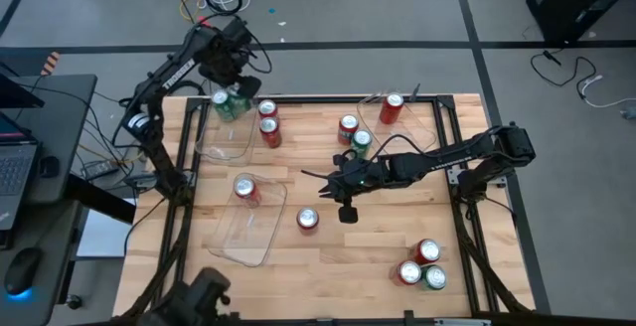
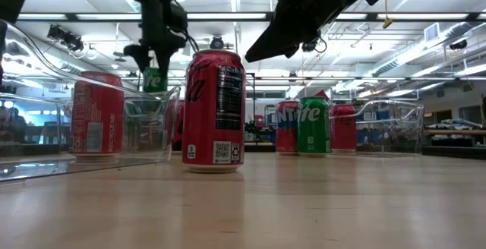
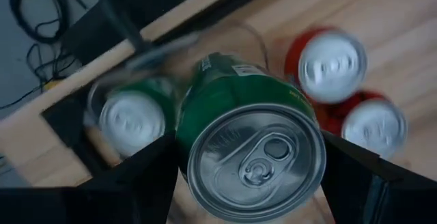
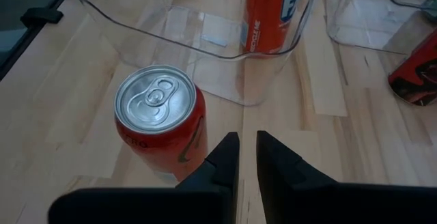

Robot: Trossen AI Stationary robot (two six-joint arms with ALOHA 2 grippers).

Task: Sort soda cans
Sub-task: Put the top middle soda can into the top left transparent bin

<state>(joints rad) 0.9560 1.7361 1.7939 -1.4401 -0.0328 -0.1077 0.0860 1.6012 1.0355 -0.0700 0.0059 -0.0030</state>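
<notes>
On the pale wooden bench (image 1: 328, 256), framed by a dark rail, red and green soda cans (image 1: 420, 264) stand scattered among three clear plastic trays (image 1: 248, 222); grey floor with cables surrounds it. The left gripper (image 1: 231, 95), clamped on a green can (image 3: 249, 138), hangs over the far-left tray. The right gripper (image 4: 244, 157), fingers nearly together, hovers mid-bench beside a red can (image 4: 162, 123), open wood around it.

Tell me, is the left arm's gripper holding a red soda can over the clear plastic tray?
Not red: the left gripper holds a green soda can with a silver top, as the left wrist view shows. It is indeed over the clear plastic tray.
</notes>
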